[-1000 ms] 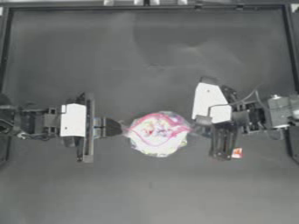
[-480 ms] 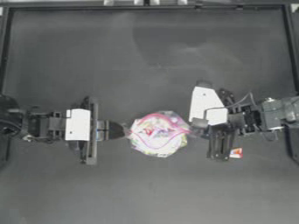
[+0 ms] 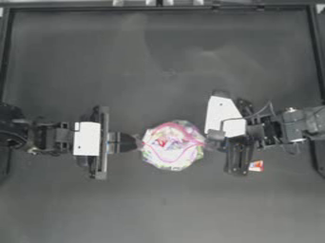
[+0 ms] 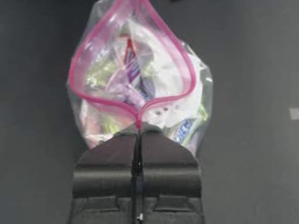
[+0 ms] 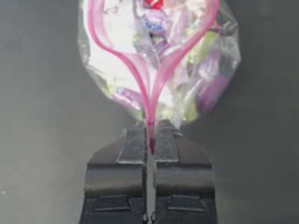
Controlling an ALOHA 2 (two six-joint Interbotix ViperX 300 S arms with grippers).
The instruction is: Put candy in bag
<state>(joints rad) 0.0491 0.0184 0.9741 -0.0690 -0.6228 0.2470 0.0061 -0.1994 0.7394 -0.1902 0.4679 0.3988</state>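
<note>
Both grippers are mine: left gripper (image 4: 139,131) and right gripper (image 5: 151,131) each pinch an end of the zip bag (image 3: 171,144), its mouth spread between them. Candy (image 3: 256,165) lies on the tabletop (image 3: 158,61) beside the right gripper.

- The bag (image 3: 171,144) is clear plastic with a pink-red seal strip, stuffed with multicoloured wrapped sweets. Its mouth gapes open in a loop, and each end of the strip is pinched flat where the two sides meet.
- The candy (image 3: 256,165) is a small wrapped sweet, white in the middle with red ends. It lies flat on the bench, well apart from the bag, off its right end.
</note>
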